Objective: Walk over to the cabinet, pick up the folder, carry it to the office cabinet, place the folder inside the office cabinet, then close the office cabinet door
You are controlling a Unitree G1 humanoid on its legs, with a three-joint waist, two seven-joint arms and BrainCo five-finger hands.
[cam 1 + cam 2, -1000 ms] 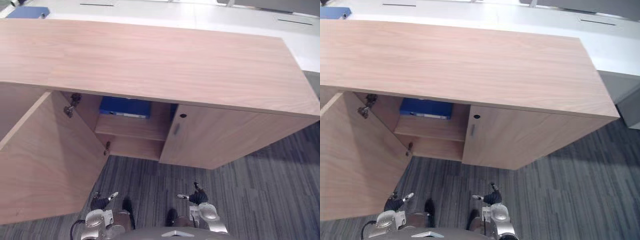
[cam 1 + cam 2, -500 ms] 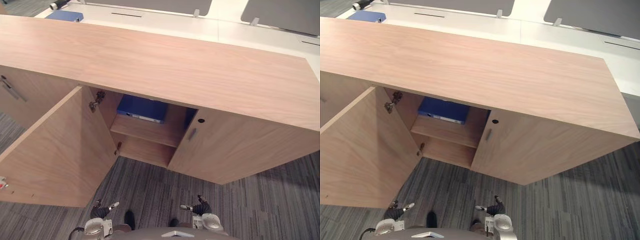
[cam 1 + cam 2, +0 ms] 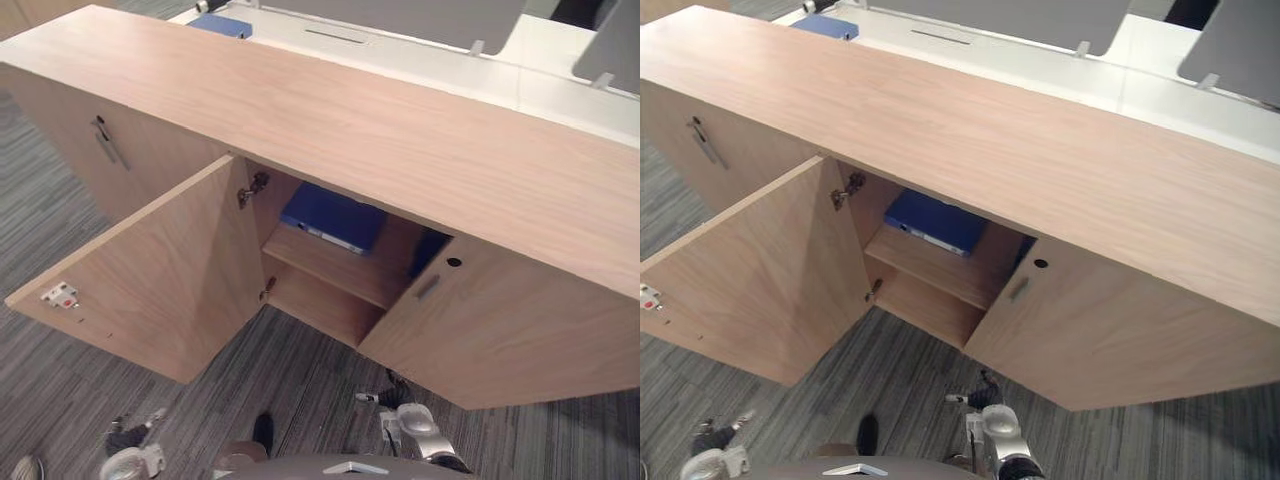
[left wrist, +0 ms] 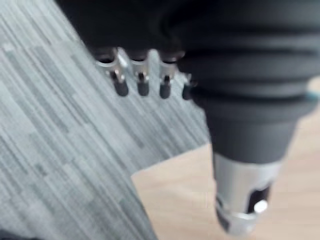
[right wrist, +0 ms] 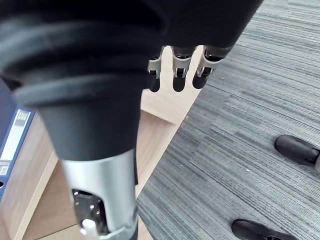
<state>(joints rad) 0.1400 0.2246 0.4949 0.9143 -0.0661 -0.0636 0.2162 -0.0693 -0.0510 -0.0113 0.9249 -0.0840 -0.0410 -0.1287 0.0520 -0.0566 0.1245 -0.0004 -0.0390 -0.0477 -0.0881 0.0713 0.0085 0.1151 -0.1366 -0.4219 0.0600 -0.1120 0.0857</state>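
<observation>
While the office cabinet [image 3: 400,150] stands w/ its L door [image 3: 160,270] swung wide open, the blue folder [image 3: 330,215] lies flat inside it, on the upper shelf [image 3: 345,268], just under the long wood top. No hand is touching the folder. A white label shows on its spine in the R wrist view. A metal hinge [image 3: 252,188] sits at the top inner corner of the open door, & a small white-and-red tag [image 3: 60,295] is stuck near the door's outer edge. The R door [image 3: 520,330] beside the gap is closed; it has a small handle [image 3: 428,287] & a round keyhole [image 3: 454,262] near its top corner. Further L, another closed door [image 3: 150,150] has a long handle [image 3: 105,143]. The L hand [image 3: 125,438] hangs low over the grey striped carpet [image 3: 60,380], near the open door but not touching it. Its fingers [image 4: 142,80] hang loose in a row & hold nothing. The R hand [image 3: 392,397] hangs low too, in front of the closed R door, well apart from the folder. Its fingers [image 5: 177,70] are loose as well, w/ nothing in them. Behind the cabinet is a white desk [image 3: 420,55], & a blue flat thing [image 3: 220,22] lies on it at the far L end.
</observation>
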